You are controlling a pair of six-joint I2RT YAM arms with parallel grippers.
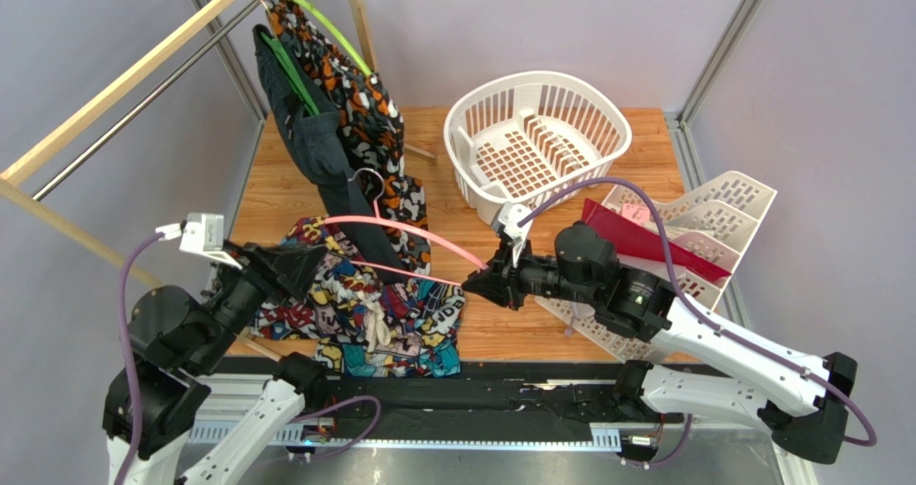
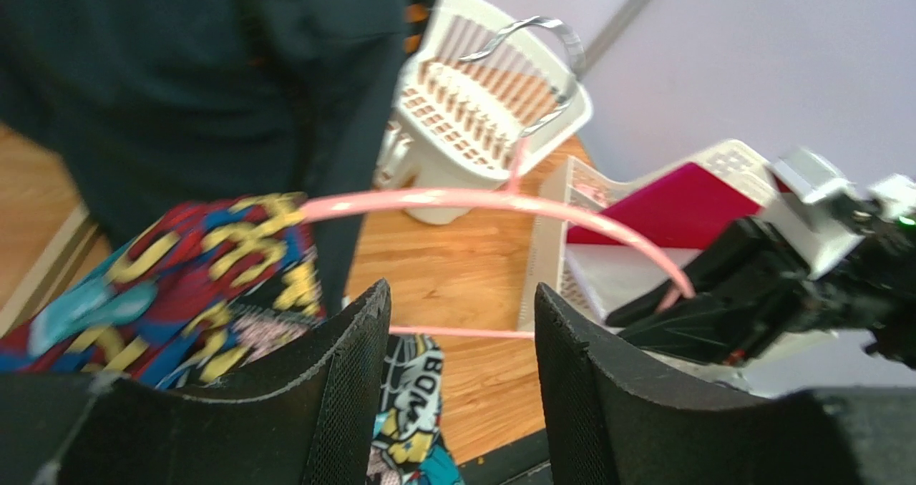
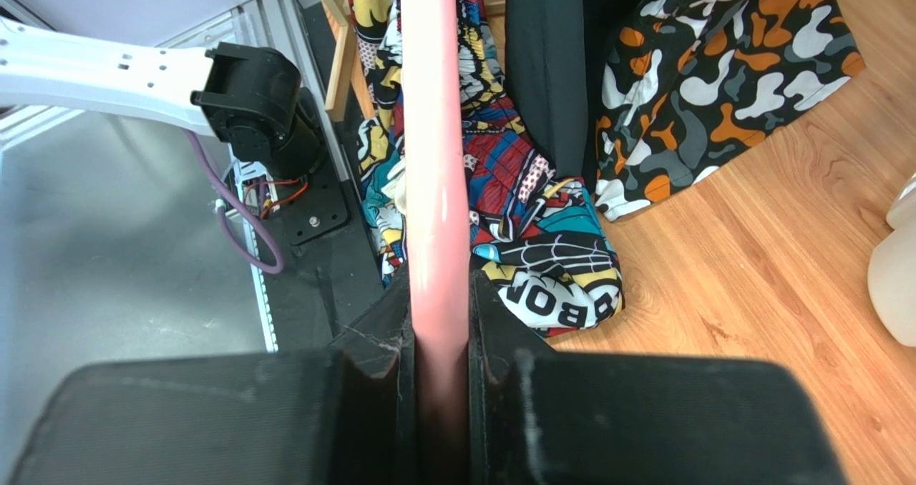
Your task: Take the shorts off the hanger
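Right gripper: your right gripper (image 1: 478, 284) (image 3: 439, 335), just right of centre in the top view, is clamped on the right tip of the thin pink plastic hanger (image 1: 409, 231) (image 2: 452, 199) (image 3: 435, 185). Your wrist view shows the pink bar pinched between both fingers.
Left gripper: your left gripper (image 1: 310, 262) (image 2: 462, 313), at the left of the top view, has its jaws apart with nothing between them. It sits just beside the upper edge of the shorts.
Hanger: it runs from the shorts across to your right gripper, and its metal hook points toward the top of the frame. Its left end is hidden in cloth.
Shorts: the soft multicolour print shorts (image 1: 355, 313) (image 2: 183, 281) (image 3: 505, 217) lie heaped on the wooden bench (image 1: 478, 329), lower left of centre. Their upper fold is draped over the hanger's left end.
Upper left: a dark charcoal garment (image 1: 312, 142) and an orange-black-white patterned garment (image 1: 371, 120) hang side by side.
Upper right: a white plastic basket (image 1: 538, 131) stands on the bench, with a white slotted rack (image 1: 710, 201) to its lower right.
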